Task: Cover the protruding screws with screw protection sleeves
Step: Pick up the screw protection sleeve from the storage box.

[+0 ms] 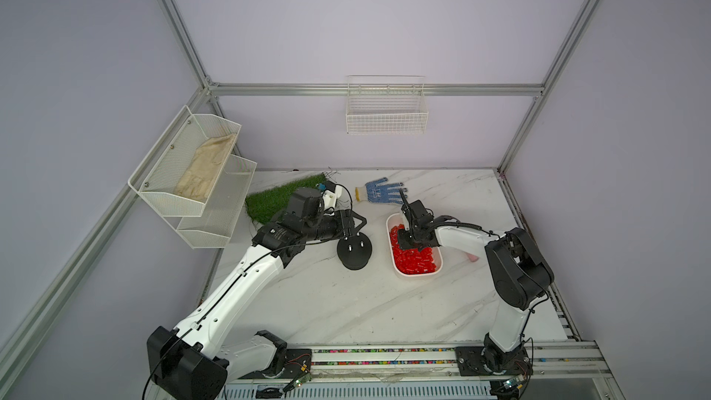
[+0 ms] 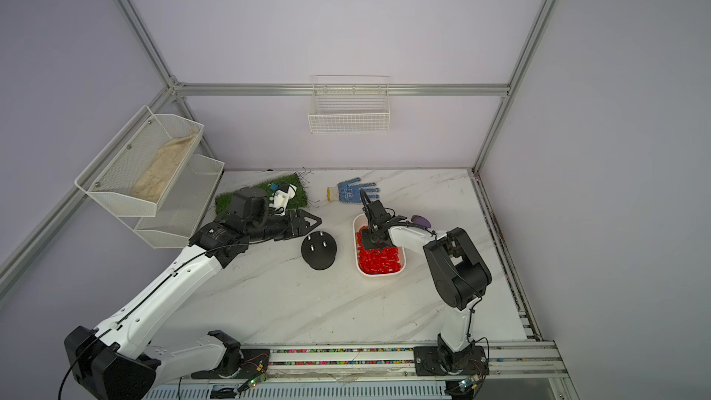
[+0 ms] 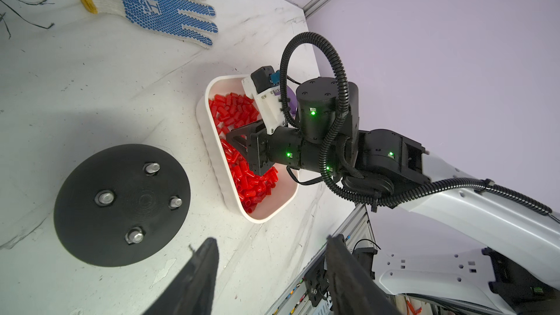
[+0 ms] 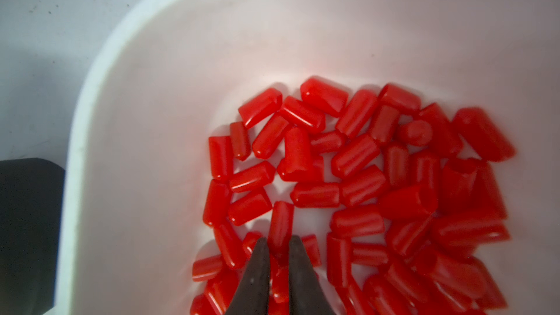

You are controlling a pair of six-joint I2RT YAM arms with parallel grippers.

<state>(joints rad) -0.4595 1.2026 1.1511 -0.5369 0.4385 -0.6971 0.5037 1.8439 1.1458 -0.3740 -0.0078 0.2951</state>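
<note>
Right gripper [image 4: 278, 248]: jaws nearly together, closing on one red sleeve [image 4: 281, 222] by the end nearest the tips, the rest sticking out ahead. It looks like light, soft, glossy plastic, so it probably slips and will squash if overclamped (best held across the body at the closed end, open mouth left free). Around the tips, loose screw protection sleeves [image 4: 363, 177] are heaped in the white tray [image 4: 91, 116]; the corner beyond them is bare. Left gripper [image 3: 272, 242]: jaws apart, empty. Just ahead of it is the black base [image 3: 121, 207] with four protruding screws [image 3: 104, 198], all uncovered.
</note>
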